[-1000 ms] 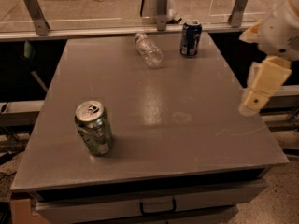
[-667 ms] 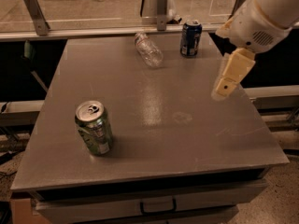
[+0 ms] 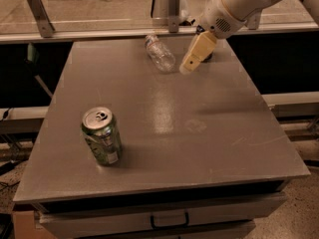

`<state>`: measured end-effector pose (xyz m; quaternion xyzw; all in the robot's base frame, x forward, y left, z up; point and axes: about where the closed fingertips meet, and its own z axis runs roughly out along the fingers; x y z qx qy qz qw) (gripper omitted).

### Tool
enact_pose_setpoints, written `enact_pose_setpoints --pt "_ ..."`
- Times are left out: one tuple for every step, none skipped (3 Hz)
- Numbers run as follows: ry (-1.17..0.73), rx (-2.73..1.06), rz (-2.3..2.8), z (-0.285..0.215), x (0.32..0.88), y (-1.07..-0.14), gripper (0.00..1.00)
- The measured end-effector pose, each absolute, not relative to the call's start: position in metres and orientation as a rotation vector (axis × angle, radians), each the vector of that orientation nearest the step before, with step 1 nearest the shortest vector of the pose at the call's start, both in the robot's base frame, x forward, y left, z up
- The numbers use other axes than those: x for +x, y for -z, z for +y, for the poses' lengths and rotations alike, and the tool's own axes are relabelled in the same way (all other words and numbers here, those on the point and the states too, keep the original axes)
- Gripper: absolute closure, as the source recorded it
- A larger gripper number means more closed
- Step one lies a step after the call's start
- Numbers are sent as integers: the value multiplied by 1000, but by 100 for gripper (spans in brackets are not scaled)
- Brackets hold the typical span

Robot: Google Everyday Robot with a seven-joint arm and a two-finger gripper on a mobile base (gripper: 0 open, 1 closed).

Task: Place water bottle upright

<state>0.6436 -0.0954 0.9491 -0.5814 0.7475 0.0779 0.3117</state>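
The water bottle (image 3: 160, 55) is clear ribbed plastic and lies on its side near the far edge of the grey table (image 3: 164, 128), cap end pointing away. My gripper (image 3: 187, 67) hangs on the white arm from the upper right, its cream fingers (image 3: 197, 54) pointing down-left. Its tip is just right of the bottle, well above the table, and apart from the bottle.
A green soda can (image 3: 102, 136) stands upright at the front left of the table. A dark can is almost hidden behind my gripper at the far right. A rail with metal brackets (image 3: 37, 5) runs behind the table. Drawers (image 3: 169, 218) sit below the front edge.
My arm has swung left and toward the far edge. The gripper went from beyond the table's right side to just right of the bottle and now covers the dark can. The bottle has not moved.
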Motion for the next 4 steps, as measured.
enact_pose_setpoints --pt "-278 -1416 2020 -59 701 -940 0" --pt "-342 -1302 2113 -21 740 -924 0" --pt "-357 -1199 2222 8 767 -907 0" --pt "-272 -1092 2389 32 787 -885 0"
